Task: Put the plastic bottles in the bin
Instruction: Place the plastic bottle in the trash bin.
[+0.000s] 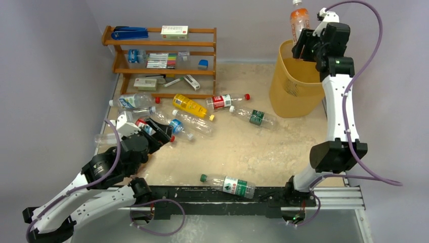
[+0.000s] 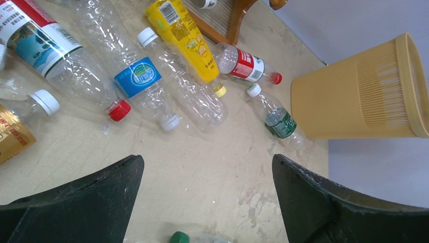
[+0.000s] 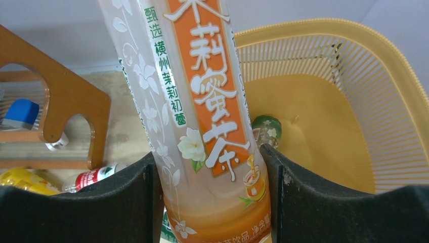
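Overhead, we note the right gripper (image 1: 305, 46) clamped on the orange-label bottle (image 1: 299, 19), which stands upright, cap end up. Gripper and bottle hang above the mouth of the bin (image 1: 284, 93), towards its far rim. The bin stands upright at the far right of the worktop (image 1: 263, 152).

Right wrist view: the fingers (image 3: 126, 202) press against both sides of the bottle's lower body. Beyond them we see into the bin, where a green-patterned bottle (image 3: 267, 130) rests on the bottom.

The left gripper (image 1: 164, 135) hovers well above the left side of the worktop. Its jaws are spread wide with nothing between them.

Just ahead of it, a loose cluster of bottles lies flat. From the left wrist we pick out:
- a yellow bottle (image 2: 182, 35), neck pointing towards the camera
- a blue-label bottle (image 2: 141, 81), clear, with a white cap, with an unlabelled clear bottle between it and the yellow one
- a red-label bottle (image 2: 246, 65) with a red cap, close to the foot of the wooden rack (image 1: 162, 55)
- a green-label bottle (image 2: 279, 120), the one nearest the bin but apart from it

One more, the green-cap bottle (image 1: 230, 186), lies alone at the near edge, just beyond the rail that carries the arm bases. Further clear bottles lie at the far left; we cannot make out their labels. The rack stands at the far left and holds pens and small boxes.
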Controlling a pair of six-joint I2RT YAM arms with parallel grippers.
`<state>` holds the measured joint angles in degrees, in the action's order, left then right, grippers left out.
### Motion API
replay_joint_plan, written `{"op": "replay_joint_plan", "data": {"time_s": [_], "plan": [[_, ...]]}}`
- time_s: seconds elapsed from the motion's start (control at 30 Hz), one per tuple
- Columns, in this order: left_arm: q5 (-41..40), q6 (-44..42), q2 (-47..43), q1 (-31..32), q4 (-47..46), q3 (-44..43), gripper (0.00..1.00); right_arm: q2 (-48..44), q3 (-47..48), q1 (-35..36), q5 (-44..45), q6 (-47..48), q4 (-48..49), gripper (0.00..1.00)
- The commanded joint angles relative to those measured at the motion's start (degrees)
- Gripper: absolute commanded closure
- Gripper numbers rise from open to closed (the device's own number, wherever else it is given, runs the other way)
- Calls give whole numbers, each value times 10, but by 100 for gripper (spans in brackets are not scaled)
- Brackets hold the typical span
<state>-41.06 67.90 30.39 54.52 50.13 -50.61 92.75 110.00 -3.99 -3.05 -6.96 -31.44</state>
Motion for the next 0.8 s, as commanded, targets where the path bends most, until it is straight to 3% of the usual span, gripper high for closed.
{"op": "replay_joint_plan", "data": {"time_s": [0.0,0.2,0.5,0.77], "plan": [[12,-15,19,2,-35,0,1,2,9,-27,-44,-21,4,44],[29,-18,32,2,-54,10,1,-20,-41,-46,-48,-33,23,34],[41,-19,36,2,-59,18,1,-15,-26,-50,-43,-37,12,7],[69,-40,73,2,-78,21,1,-80,-57,-49,-77,-50,26,2]]}}
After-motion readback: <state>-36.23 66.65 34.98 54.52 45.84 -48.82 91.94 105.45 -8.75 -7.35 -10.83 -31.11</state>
